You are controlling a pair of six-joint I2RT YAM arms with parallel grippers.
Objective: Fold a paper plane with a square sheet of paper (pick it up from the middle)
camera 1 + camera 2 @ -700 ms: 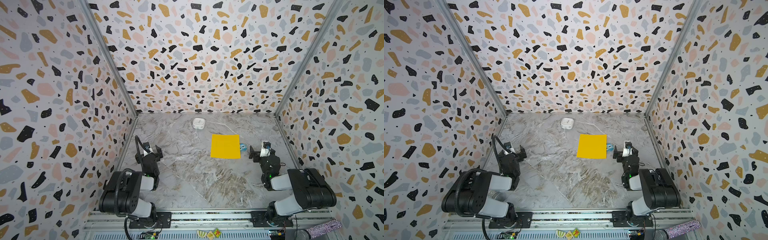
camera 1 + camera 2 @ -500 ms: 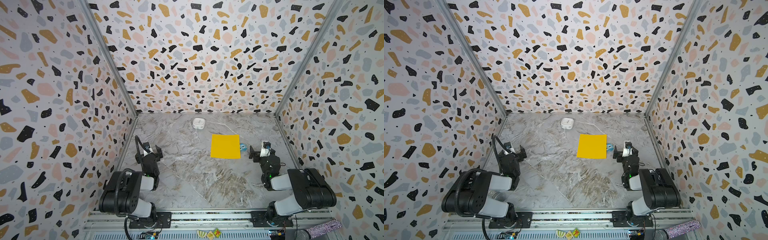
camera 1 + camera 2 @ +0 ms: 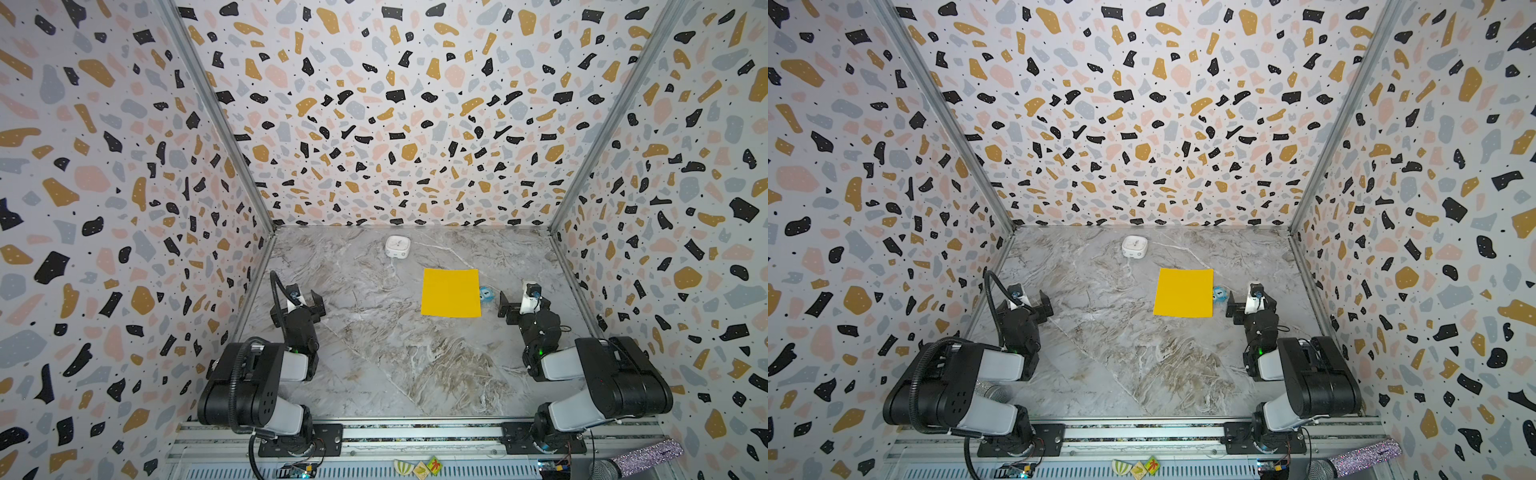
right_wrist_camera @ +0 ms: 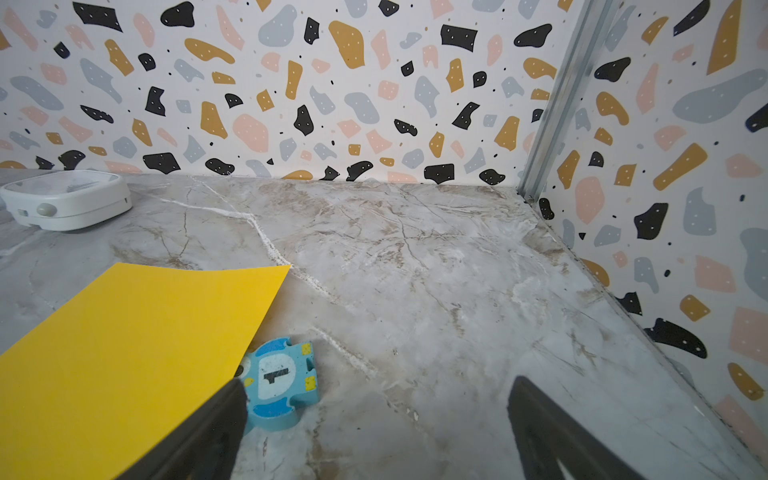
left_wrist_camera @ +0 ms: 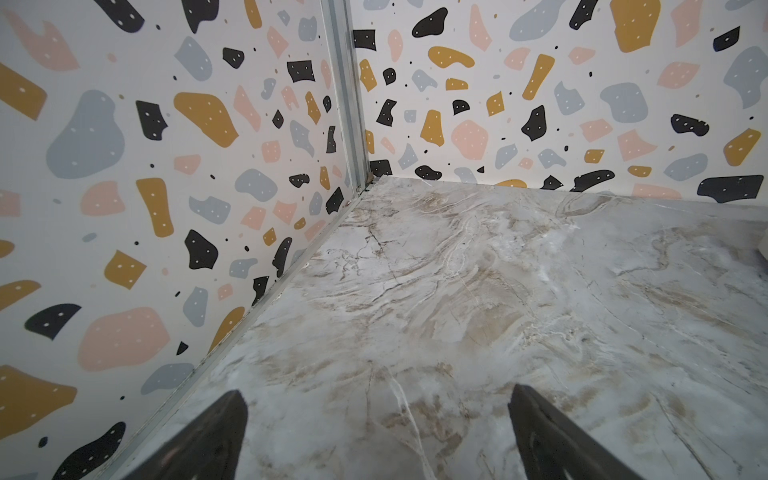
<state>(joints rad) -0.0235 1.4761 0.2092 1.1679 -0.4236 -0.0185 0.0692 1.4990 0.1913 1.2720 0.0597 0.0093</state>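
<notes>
The square sheet of paper lies flat and unfolded on the marble table, right of centre; it is bright yellow. No paper plane is in view. My right gripper hovers above the table, just right of the sheet, open with nothing between its fingers. In the right wrist view the sheet runs past one finger of the right gripper. My left gripper sits near the left wall, far from the paper. It is open over bare marble in the left wrist view.
A small blue foam piece lies against the sheet's right edge, between the paper and my right gripper. A white rounded box stands near the back wall. Patterned walls close three sides.
</notes>
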